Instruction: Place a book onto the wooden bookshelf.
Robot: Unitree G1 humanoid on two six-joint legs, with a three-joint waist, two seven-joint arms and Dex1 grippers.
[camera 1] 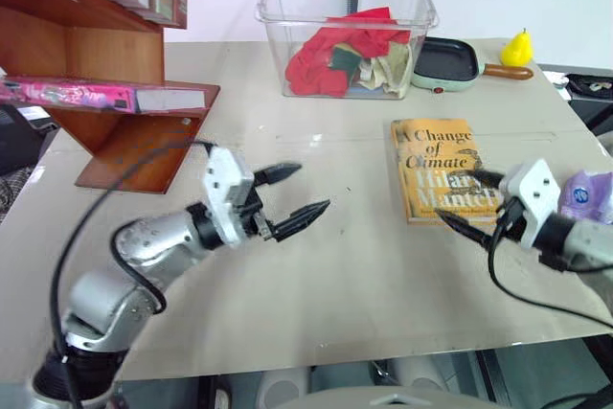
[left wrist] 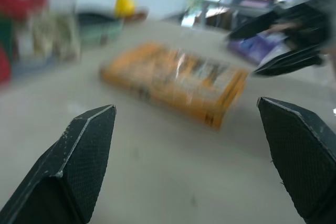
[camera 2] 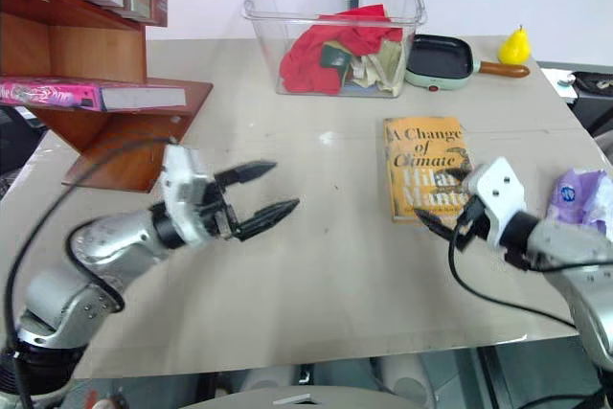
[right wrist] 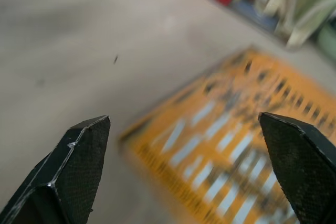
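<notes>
The pink book (camera 1: 72, 95) lies flat on the lower board of the wooden bookshelf (camera 1: 115, 55), its white page edges facing the table (camera 1: 326, 275), with the upright red books on the board above it. Judged from the yellow-orange book still on the table, free of either arm, the placing looks not yet done. The left gripper (camera 1: 290, 194) hangs over the bare table just in front of the bookshelf, its two black fingers spread wide and holding nothing. The right gripper (camera 1: 467, 199) sits well away from the bookshelf, at the lower edge of the yellow-orange book (camera 1: 436, 168) lying flat on the table, fingers likewise parted and empty. Farther from the bookshelf stand a clear plastic bin (camera 1: 347, 31) of cloths, a small pan (camera 1: 445, 62) and a yellow pear-shaped object (camera 1: 517, 46).
</notes>
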